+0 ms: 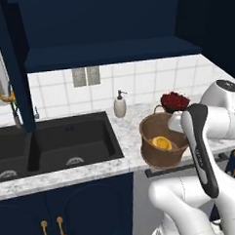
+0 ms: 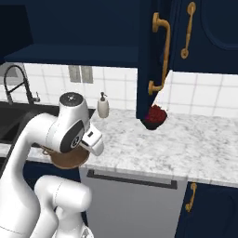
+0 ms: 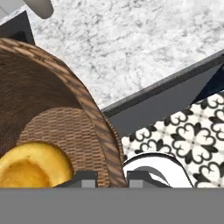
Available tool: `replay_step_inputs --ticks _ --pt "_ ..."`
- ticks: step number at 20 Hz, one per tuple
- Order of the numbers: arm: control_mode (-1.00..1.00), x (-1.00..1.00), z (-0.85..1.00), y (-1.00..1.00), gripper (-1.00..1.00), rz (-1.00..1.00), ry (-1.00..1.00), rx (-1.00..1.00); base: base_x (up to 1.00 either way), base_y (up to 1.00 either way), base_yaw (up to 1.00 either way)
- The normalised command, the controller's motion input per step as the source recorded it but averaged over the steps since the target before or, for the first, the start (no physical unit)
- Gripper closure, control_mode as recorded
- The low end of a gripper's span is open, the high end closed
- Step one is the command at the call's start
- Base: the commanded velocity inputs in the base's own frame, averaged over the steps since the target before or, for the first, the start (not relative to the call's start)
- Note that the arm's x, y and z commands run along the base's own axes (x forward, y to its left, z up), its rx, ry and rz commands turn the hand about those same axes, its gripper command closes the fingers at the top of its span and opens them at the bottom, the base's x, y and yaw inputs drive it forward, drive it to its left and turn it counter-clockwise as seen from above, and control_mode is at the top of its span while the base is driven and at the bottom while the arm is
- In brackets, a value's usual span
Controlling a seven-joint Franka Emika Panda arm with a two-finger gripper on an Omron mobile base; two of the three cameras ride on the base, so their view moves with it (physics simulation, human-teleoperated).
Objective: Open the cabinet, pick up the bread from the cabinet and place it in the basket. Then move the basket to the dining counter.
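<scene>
The brown woven basket point(image 1: 158, 154) hangs at the front edge of the marbled sink counter point(image 1: 130, 133), partly out over the edge. In the right base view the basket point(image 2: 69, 159) shows under the arm. The orange-yellow bread point(image 1: 162, 143) lies inside it, large in the hand view point(image 3: 33, 166). My gripper point(image 3: 111, 178) is shut on the basket's wall point(image 3: 94, 118), one fingertip inside and one outside. Above, the navy cabinet point(image 1: 111, 51) stands open, its door point(image 2: 153, 60) swung out. The dining counter is out of view.
A dark pot of red flowers point(image 1: 174, 101) stands behind the basket near the tiled wall. A white soap dispenser point(image 1: 120, 104) sits beside the black sink point(image 1: 67, 141). The open door's lower edge hangs over the pot point(image 2: 155, 116). A grey dishwasher front point(image 2: 135, 204) is below the counter.
</scene>
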Motion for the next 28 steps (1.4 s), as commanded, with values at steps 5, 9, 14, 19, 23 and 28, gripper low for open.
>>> replay_step_inputs --ticks 5,9,14,19,23,28 --pt "1.0 0.0 0.0 0.0 1.0 0.0 0.0 0.0 -1.0 -0.23 -0.23" --pt "1.0 0.0 0.0 0.0 1.0 0.0 0.0 0.0 -0.36 0.49 -0.77" --pt "1.0 0.0 0.0 0.0 1.0 0.0 0.0 0.0 0.0 0.4 -0.91" --pt "1.0 0.0 0.0 0.0 1.0 0.0 0.0 0.0 0.0 0.38 -0.92" --pt "1.0 0.0 0.0 0.0 1.0 0.0 0.0 0.0 0.0 0.38 -0.93" --pt "1.0 0.0 0.0 0.0 1.0 0.0 0.0 0.0 0.0 0.37 -0.93"
